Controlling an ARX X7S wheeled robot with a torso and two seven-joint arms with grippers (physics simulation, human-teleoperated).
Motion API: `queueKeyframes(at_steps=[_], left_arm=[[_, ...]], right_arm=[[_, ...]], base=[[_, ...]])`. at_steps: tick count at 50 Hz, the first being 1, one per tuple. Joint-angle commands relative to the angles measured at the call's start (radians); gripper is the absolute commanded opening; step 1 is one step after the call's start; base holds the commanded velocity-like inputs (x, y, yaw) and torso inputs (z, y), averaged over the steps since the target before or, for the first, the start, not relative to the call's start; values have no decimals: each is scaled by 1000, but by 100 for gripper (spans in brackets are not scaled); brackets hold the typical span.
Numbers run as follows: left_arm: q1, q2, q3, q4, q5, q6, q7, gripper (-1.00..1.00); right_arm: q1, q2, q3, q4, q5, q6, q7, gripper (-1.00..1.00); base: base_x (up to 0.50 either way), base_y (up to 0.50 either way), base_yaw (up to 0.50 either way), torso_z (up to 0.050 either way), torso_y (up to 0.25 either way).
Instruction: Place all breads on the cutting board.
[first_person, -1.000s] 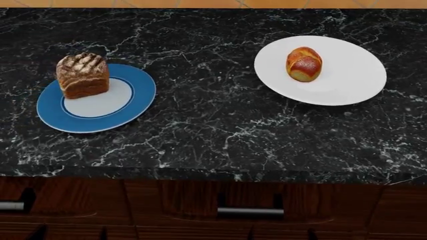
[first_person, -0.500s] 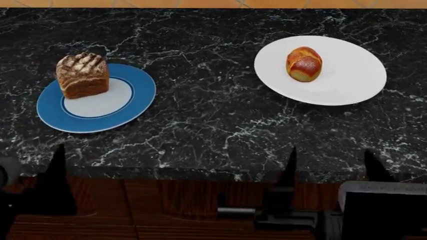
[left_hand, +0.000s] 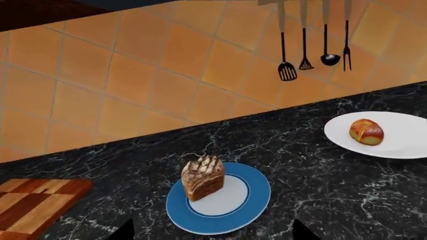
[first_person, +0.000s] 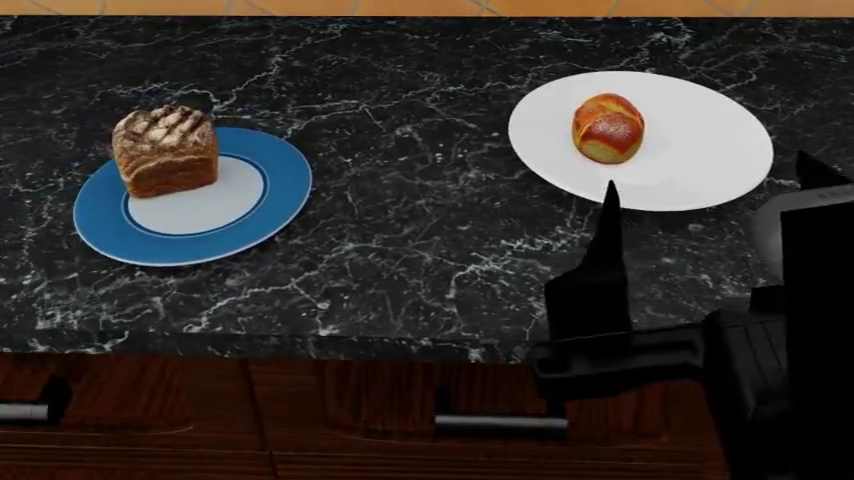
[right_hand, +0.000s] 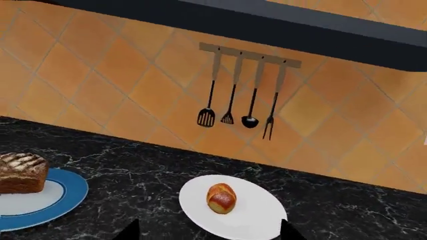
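Note:
The dark brown loaf (first_person: 166, 150) sits on a blue-rimmed plate (first_person: 260, 215) at the counter's left. The golden-orange roll (first_person: 609, 127) lies on a round white plate (first_person: 707, 120) at the right. My right gripper (first_person: 707, 172) is open and empty, raised over the counter's front right, short of the roll; its wrist view shows the roll (right_hand: 221, 198) ahead between its fingertips (right_hand: 133, 229). My left gripper (left_hand: 211, 231) is open and empty, out of the head view, facing the loaf (left_hand: 202, 177). The patchwork cutting board (left_hand: 33, 205) shows only in the left wrist view, left of the blue plate.
The black marble counter (first_person: 427, 260) has wooden drawers with metal handles (first_person: 501, 422) under its front edge. An orange tiled wall stands behind, with several black utensils (right_hand: 239, 102) hanging on a rail above the white plate.
My right arm has risen into the head view, its fingers now over the counter's front right by the white plate. My left gripper has left the head view. The breads have not moved.

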Motion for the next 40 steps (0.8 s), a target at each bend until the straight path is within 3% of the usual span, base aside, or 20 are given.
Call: queueKeyframes(at_steps=[1,9,18,40], left_arm=[[-105,-45,38,-21,-119,-20,-62,100],[-71,-68,12,-15,-114,-7,-37,100],[-144,-52,41,-33,-141,-35,-50,100],[-293,-20,96,-79,-210,-74,-98,100]], right_arm=[[89,128,-55,9,244,3,184,100],[136,166,-110,16,318,-57,251,100],[142,156,-97,31,318,-88,236,100],[151,147,-100,41,298,-113,212,100]], base=[[0,0,0,0,0],[0,0,0,0,0],[0,0,0,0,0],[312,-15,0,0,0]])
